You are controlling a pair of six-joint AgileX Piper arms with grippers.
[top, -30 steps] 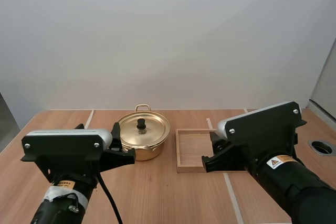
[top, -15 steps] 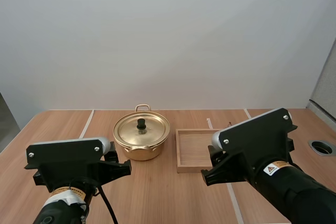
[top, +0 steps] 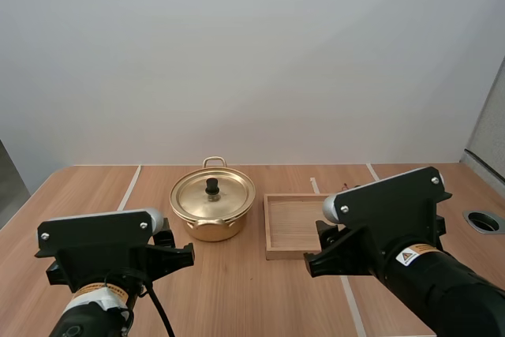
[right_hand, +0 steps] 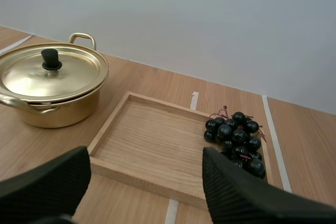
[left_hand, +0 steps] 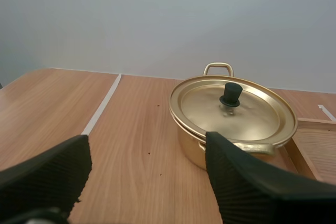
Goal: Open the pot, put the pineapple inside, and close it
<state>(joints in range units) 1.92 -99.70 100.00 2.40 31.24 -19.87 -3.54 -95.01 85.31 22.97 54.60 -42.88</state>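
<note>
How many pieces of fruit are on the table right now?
1: a bunch of dark grapes lying in the wooden tray, at its end away from the pot. More could be hidden behind the right arm.

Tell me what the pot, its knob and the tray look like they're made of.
Pot: thin metal, shiny gold finish with soft reflections; brass or coated aluminium, I can't tell. Knob: matte black, probably plastic. Tray: pale wood with visible grain, apparently unvarnished.
</note>
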